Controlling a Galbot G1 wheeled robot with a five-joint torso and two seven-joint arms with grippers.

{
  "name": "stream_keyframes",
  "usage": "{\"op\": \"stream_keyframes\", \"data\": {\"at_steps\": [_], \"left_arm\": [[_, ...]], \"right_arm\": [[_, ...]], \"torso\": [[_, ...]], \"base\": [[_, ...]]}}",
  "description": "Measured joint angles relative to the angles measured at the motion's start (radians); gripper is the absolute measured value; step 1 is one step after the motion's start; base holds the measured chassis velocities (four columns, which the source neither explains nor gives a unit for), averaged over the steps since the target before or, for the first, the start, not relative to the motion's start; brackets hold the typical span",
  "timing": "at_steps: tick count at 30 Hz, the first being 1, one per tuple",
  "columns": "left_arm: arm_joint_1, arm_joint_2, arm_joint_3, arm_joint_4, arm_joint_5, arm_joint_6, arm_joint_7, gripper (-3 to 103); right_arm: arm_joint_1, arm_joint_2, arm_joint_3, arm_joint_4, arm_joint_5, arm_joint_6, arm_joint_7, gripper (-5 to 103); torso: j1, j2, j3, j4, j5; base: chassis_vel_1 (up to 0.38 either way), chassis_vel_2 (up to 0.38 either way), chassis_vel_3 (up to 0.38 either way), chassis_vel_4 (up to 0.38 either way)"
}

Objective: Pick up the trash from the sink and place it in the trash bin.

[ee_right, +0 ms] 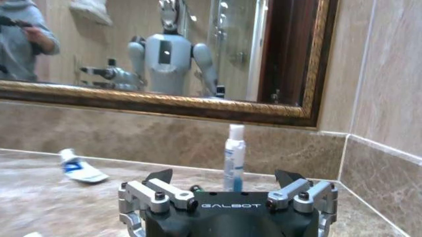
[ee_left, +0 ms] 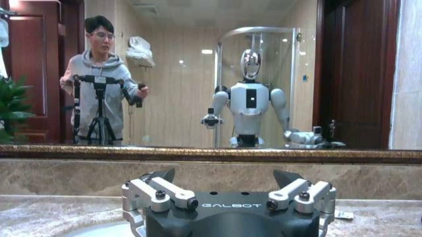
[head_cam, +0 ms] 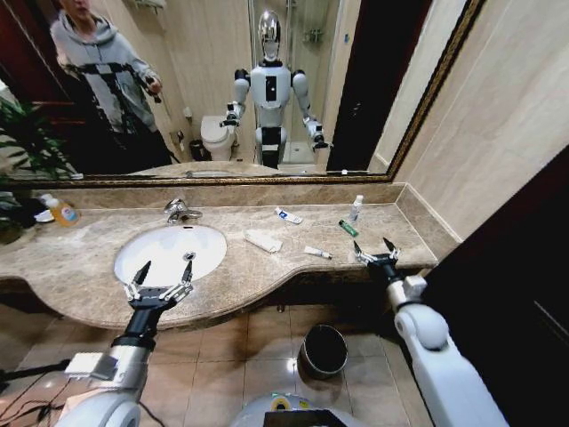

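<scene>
Nothing in the trash bin [head_cam: 324, 350] yet, as far as its dark inside showed; no pick begun, the whole task judged still ahead. Trash scattered on the beige marble counter [head_cam: 71, 267] to the right of the sink [head_cam: 170, 253], not in the basin itself: flat white packet [head_cam: 263, 240] nearest the bowl, white-and-blue tube [head_cam: 287, 215] farther back, second small tube [head_cam: 316, 253] near the front edge, green tube [head_cam: 348, 228] lying beside the upright clear bottle [head_cam: 356, 208].

Left hand [head_cam: 164, 272] poised over the front rim of the sink, fingers spread wide, empty. Right hand [head_cam: 374, 251] above the counter's right front edge, likewise spread and empty, pointed at the bottle [ee_right: 232, 157], with the crumpled white-and-blue tube [ee_right: 82, 169] off to one side.

Basin a smooth white oval, glossy, under a chrome faucet [head_cam: 180, 210]. Counter polished and veined, front edge curving outward around the bowl. Bin a small round dark pail with a shiny rim, standing on the tiled floor below the counter, between the two arms. Tubes soft and squeezed flat; bottle slim, rigid, translucent. Orange soap bottle [head_cam: 60, 211] far left, not part of the job.
</scene>
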Motion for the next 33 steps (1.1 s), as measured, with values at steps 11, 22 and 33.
{"op": "stream_keyframes", "data": {"at_steps": [11,22,33], "left_arm": [[0.000,0.000,0.000,0.000,0.000,0.000,0.000,100],[0.000,0.000,0.000,0.000,0.000,0.000,0.000,100],[0.000,0.000,0.000,0.000,0.000,0.000,0.000,100]], "right_arm": [[0.327,-0.018,-0.099,-0.335,0.077,-0.048,-0.001,100],[0.467,0.029,-0.164,-0.460,0.078,-0.050,-0.002,100],[0.516,0.047,-0.149,-0.566,0.035,0.008,0.012,100]], "torso": [[0.000,0.000,0.000,0.0001,-0.0003],[0.000,0.000,0.000,0.0001,-0.0003],[0.000,0.000,0.000,-0.0003,0.0001]], "base": [[0.000,0.000,0.000,0.000],[0.000,0.000,0.000,0.000],[0.000,0.000,0.000,0.000]]}}
